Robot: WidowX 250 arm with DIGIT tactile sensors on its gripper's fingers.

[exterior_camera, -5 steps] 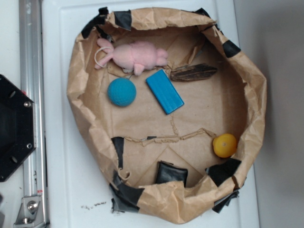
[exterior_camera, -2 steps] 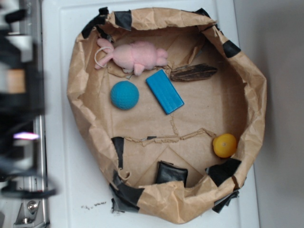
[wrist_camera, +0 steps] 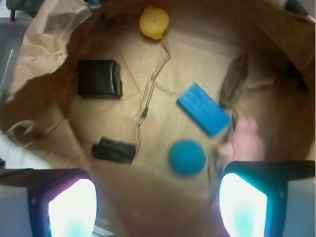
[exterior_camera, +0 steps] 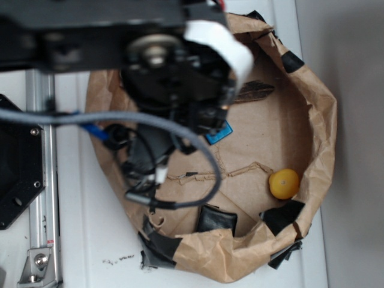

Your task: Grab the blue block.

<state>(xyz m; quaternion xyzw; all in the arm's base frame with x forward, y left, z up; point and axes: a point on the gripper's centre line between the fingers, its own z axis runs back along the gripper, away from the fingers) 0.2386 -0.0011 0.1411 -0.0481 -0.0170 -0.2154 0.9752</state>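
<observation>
Wrist view shows the gripper (wrist_camera: 158,207) spread wide and empty above the paper bag (wrist_camera: 44,44). Beyond its fingers, toward the right one, the blue block (wrist_camera: 203,109) lies flat, long axis diagonal, just beside the teal ball (wrist_camera: 186,157).

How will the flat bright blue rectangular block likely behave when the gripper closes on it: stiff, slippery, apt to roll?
The flat bright blue rectangular block looks like a rigid slab, so it probably won't flex. Lying flat on the brown paper liner, it should slide rather than roll, unlike the round teal ball beside it. Its faces look smooth, so the open gripper might slip.
</observation>
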